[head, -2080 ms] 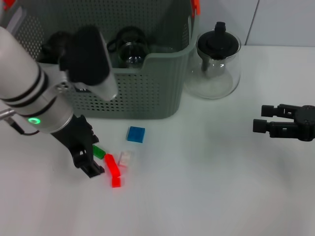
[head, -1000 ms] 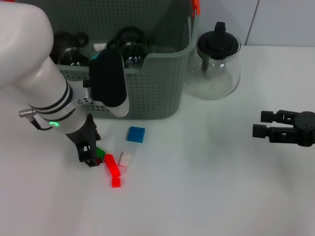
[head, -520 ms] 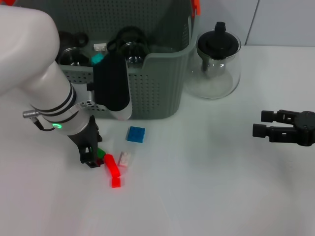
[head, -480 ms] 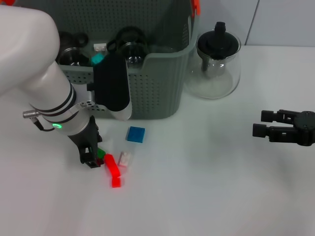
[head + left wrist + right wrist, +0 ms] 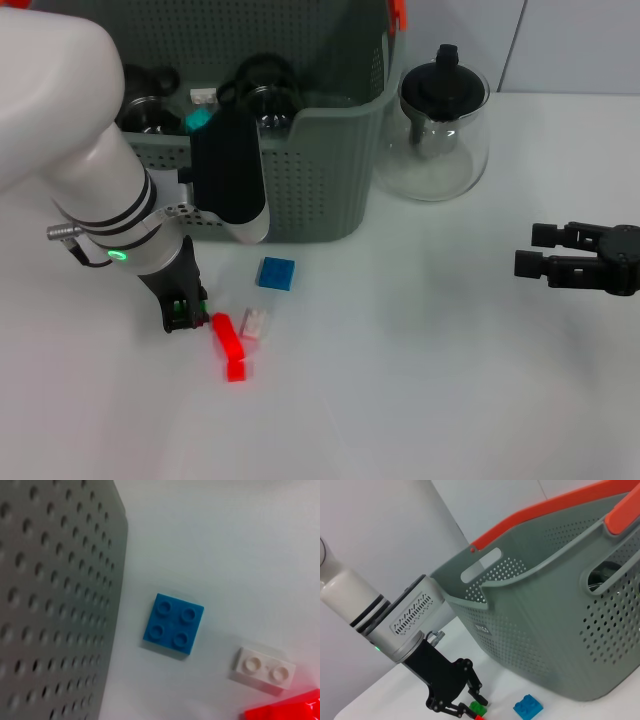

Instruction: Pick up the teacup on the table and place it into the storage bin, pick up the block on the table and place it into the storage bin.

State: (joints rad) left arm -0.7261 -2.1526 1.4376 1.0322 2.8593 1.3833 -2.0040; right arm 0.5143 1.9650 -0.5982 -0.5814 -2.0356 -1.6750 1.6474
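My left gripper [image 5: 184, 312] is down on the white table [image 5: 420, 380], in front of the storage bin [image 5: 300, 190], and is closing on a small green block [image 5: 180, 307]. The right wrist view shows the same green block [image 5: 479, 709] at the left gripper's [image 5: 470, 707] fingertips. Beside it lie a red block [image 5: 230, 345], a whitish block [image 5: 255, 322] and a blue block [image 5: 276, 273]. Blue block [image 5: 173, 623] and whitish block [image 5: 264, 669] also show in the left wrist view. Glass teacups [image 5: 265, 100] sit inside the bin. My right gripper [image 5: 535, 250] hovers open at the far right.
A glass teapot [image 5: 440, 125] with a black lid stands right of the bin. The bin's perforated wall [image 5: 50, 605] is close behind the blocks. A teal item [image 5: 200, 118] lies in the bin. Orange handle clips [image 5: 625, 507] top the bin.
The left gripper is closing on the green block and has drawn it slightly left, away from the red block. The right arm has not moved.
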